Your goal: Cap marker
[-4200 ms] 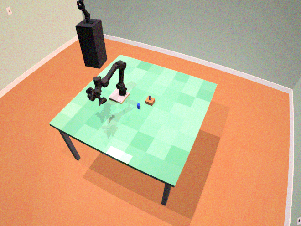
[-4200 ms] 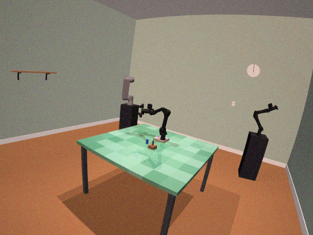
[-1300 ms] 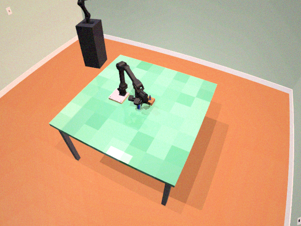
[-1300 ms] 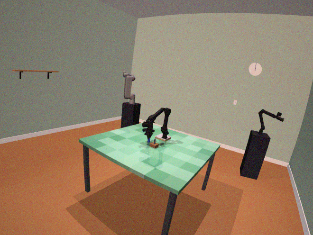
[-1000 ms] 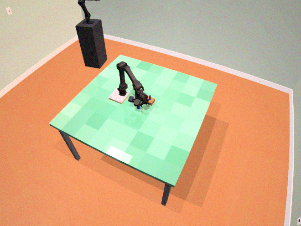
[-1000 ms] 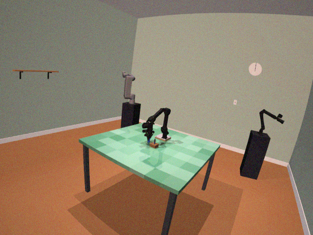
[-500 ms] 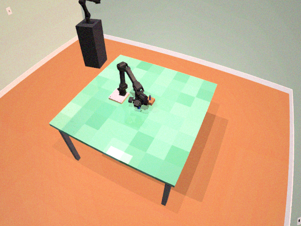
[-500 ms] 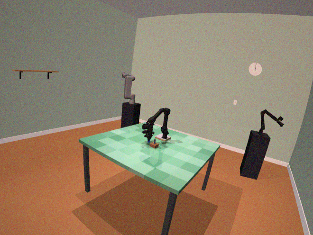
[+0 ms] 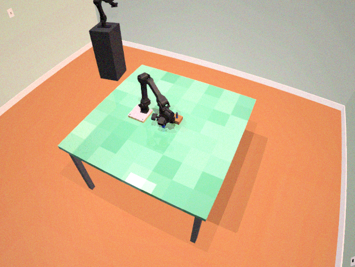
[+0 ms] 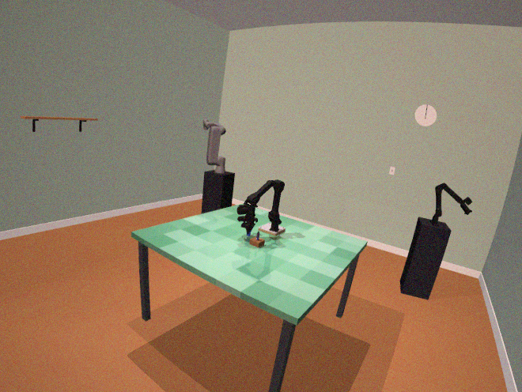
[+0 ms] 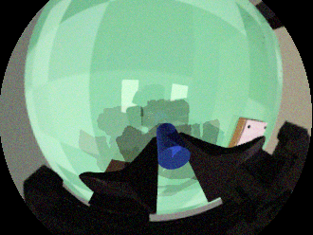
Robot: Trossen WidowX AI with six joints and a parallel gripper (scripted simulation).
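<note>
A blue cap (image 11: 169, 145) stands on the green table between my two dark fingers. My gripper (image 11: 168, 137) is shut on the cap, low over the table top. In the top view the gripper (image 9: 163, 125) points down beside an orange holder block (image 9: 178, 119), with the dark marker (image 9: 177, 114) upright in it, just to the right of the gripper. In the exterior view the cap (image 10: 248, 232) shows as a small blue spot under the gripper, just behind the holder block (image 10: 256, 243).
The arm's white base plate (image 9: 140, 113) lies to the left of the gripper. Other robot arms on dark pedestals (image 9: 107, 50) (image 10: 425, 257) stand on the floor away from the table.
</note>
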